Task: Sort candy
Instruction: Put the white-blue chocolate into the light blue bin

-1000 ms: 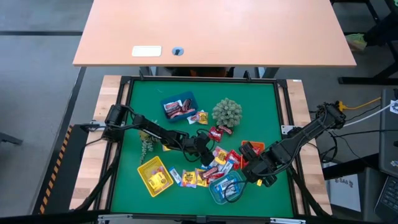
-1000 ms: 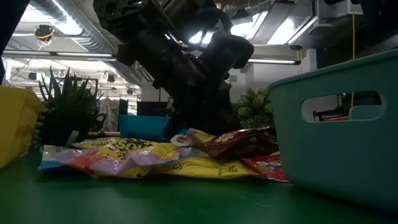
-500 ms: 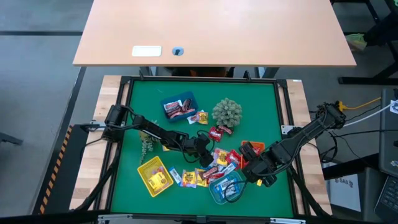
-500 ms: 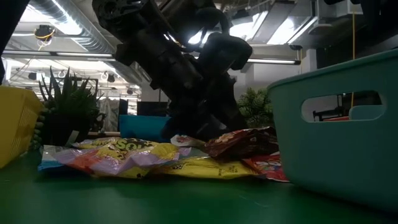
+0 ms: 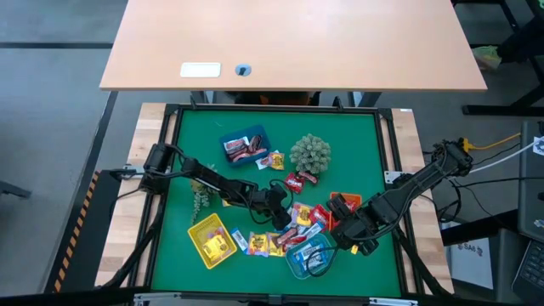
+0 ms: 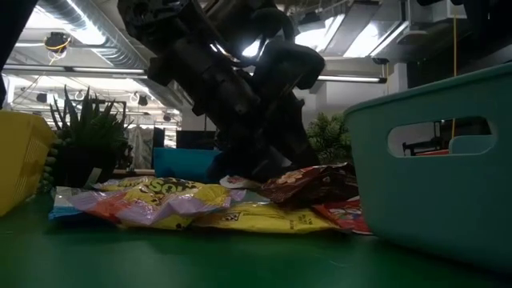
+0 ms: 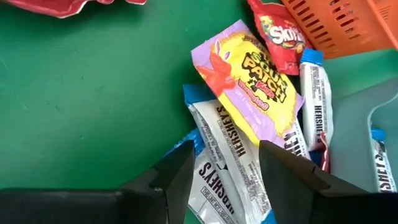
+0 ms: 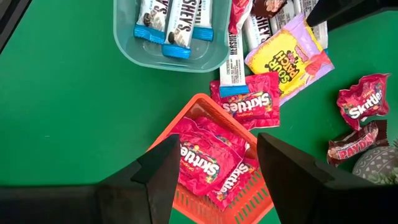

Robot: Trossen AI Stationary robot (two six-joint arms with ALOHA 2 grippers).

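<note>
From where I sit the sort looks roughly halfway done. In the overhead picture the yellow tray (image 5: pixel 210 240) at lower left holds a few yellow packets, the blue tray (image 5: pixel 245 147) in the upper middle holds red-and-dark bars, the orange tray (image 8: pixel 214 155) seen from the right wrist holds several red Skittles packs, and the teal tray (image 8: pixel 171 31) holds blue-and-white Hershey's bars. What is left is the loose candy (image 5: pixel 285 228) heaped just below centre of the green bench (image 5: pixel 357 136), between the yellow and teal trays, plus a few strays near the spiky plant (image 5: pixel 310 153): a yellow packet beside the blue tray, and a red pack and a dark bar below the plant. My left end effector (image 7: pixel 219 168) hangs low over that heap with its fingers spread and nothing between them; directly under it lie a Hershey's bar (image 7: pixel 227 158) and a yellow Sour Patch packet (image 7: pixel 252 84), the packet resting partly on the bar. My right end effector (image 8: pixel 214 165) waits at lower right of the overhead frame, above the orange tray, fingers apart and empty. I judge a dozen or so pieces remain to be sorted.
</note>
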